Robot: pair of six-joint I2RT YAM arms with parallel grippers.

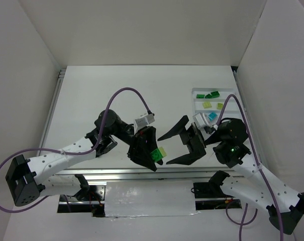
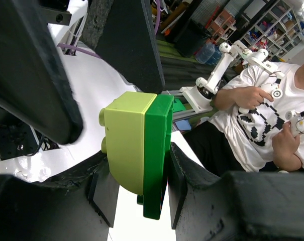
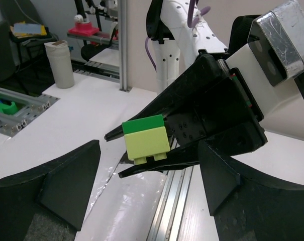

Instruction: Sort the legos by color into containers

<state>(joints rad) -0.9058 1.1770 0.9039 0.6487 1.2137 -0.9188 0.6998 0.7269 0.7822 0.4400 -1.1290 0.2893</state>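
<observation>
— Between the left fingers (image 2: 227, 206), what sits there?
— A two-brick stack (image 2: 136, 145): a yellow-green brick (image 2: 124, 138) pressed flat against a dark green brick (image 2: 158, 150). The pads clamp it from both sides, one on each colour. The yellow-green studs poke out at the left of that view.
— And the right fingers (image 3: 66, 186)?
— Spread wide, one on each side of the stack, with a clear gap to it in the right wrist view. They hold nothing.
— How do the arms lie?
— Seen from overhead, the left arm (image 1: 66, 150) comes in from the lower left corner and rises to an elbow left of centre. It then bends down so its fingers point toward the lower middle of the frame. The right arm (image 1: 265, 178) climbs from the lower right corner, folds right of centre and turns its fingers leftward to face the other pair. They meet above the near edge of the worktop (image 1: 91, 95), by the metal rail (image 1: 91, 171). A purple cable (image 1: 125, 89) arches over the left arm.
— Where are the other pieces?
— The white tray (image 1: 196, 90) lies in the upper right of the overhead frame, partly behind the right arm. Dark green legos (image 1: 212, 94) lie in its top row, yellow-green legos (image 1: 207, 105) below them, and a cyan lego (image 1: 212, 116) lower down.
— Any writing?
— A person (image 2: 262, 110) at the right of the left wrist view wears a white shirt with blocky black print that I cannot read as words.
</observation>
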